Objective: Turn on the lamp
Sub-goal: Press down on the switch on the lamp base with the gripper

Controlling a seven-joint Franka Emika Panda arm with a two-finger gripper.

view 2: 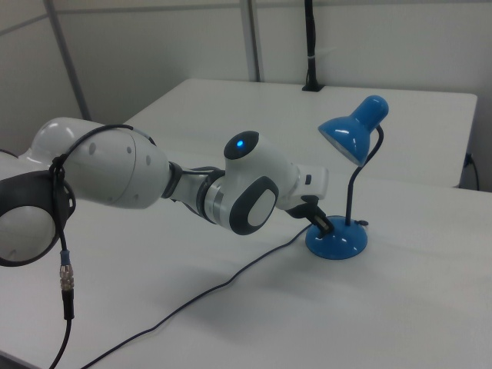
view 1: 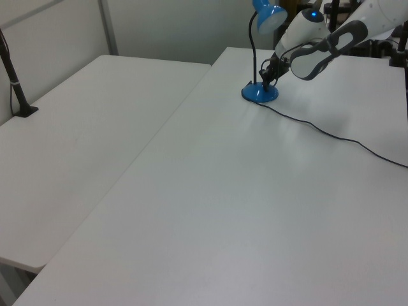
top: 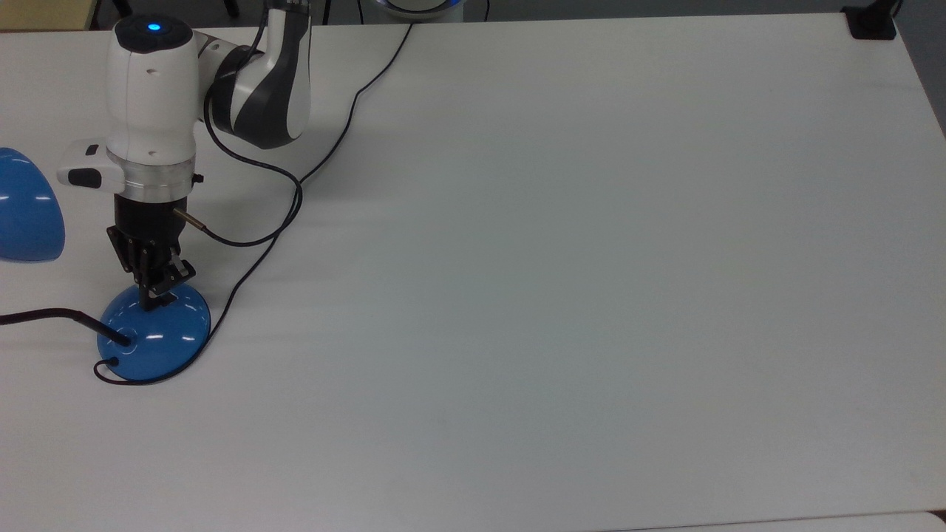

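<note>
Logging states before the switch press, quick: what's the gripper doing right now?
Gripper: fingers together, holding nothing, tips down on the lamp's base at the switch spot.

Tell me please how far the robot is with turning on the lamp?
Done: the gripper has reached the lamp's dome base, and its tip stands where the switch sits. In hand: it appears to be pressing there; the switch itself is hidden under the tip in the top view. Left: the light. In the right view the shade shows no glow, so the lamp does not look lit yet, and the arm has not withdrawn.
</note>
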